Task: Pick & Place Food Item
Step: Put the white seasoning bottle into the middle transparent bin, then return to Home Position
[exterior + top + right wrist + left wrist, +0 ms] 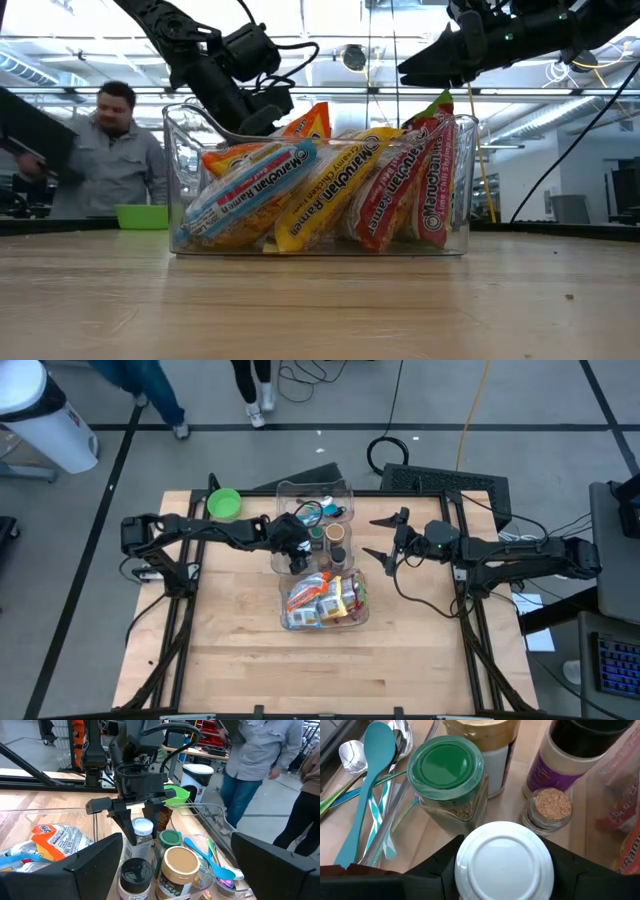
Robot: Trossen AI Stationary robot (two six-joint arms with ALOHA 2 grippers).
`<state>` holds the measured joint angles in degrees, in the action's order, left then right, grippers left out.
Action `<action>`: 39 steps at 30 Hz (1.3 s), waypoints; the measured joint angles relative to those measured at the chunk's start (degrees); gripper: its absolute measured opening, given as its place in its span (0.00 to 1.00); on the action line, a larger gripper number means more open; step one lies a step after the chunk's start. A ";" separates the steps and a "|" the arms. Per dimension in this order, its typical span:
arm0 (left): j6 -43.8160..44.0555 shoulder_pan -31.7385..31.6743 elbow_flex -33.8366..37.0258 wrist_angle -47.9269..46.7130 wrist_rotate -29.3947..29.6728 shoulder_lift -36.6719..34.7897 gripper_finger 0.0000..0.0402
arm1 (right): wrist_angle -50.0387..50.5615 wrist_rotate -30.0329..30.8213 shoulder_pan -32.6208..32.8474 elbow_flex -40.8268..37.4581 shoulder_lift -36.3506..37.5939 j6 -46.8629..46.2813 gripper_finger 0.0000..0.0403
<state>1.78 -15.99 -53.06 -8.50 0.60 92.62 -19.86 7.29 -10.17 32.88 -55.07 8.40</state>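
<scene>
A clear bin (345,488) at the table's far middle holds several jars and bottles and some spoons (367,785). My left gripper (504,870) reaches into it from the left, shut on a white-lidded jar (142,834). This jar is next to a green-lidded jar (451,775), a gold-lidded jar (179,865) and a small cork-topped jar (550,807). A second clear bin (320,235) nearer the front holds several ramen packets (325,600). My right gripper (380,538) hangs open to the right of the bins, level, with nothing in it. My left gripper pinches the white-lidded jar between its two fingers (437,867), on opposite sides just under the lid (504,861). The fingers slant down from the table's left side. The jar is upright among the other jars; the jars in front hide its base.
A dark-capped bottle with a purple label (570,755) stands close to the right of the cork-topped jar. A green bowl (224,504) sits at the far left of the table. A person (115,150) stands beyond the far edge. Bare wood lies in front of the ramen bin.
</scene>
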 joint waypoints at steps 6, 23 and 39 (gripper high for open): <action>0.06 -0.01 0.02 -0.14 -0.02 0.00 0.50 | 0.00 -0.02 0.00 0.00 0.00 0.22 0.90; 1.83 0.00 -2.04 -0.41 -0.17 0.11 0.85 | 0.00 -0.02 0.00 0.00 0.00 0.72 0.90; -9.80 2.32 -24.86 -24.88 1.00 -5.44 0.71 | 0.14 0.05 0.00 0.00 0.25 2.75 0.90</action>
<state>-8.02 -13.66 -77.92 -33.38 1.60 87.18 -19.72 7.34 -10.17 32.88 -54.82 11.15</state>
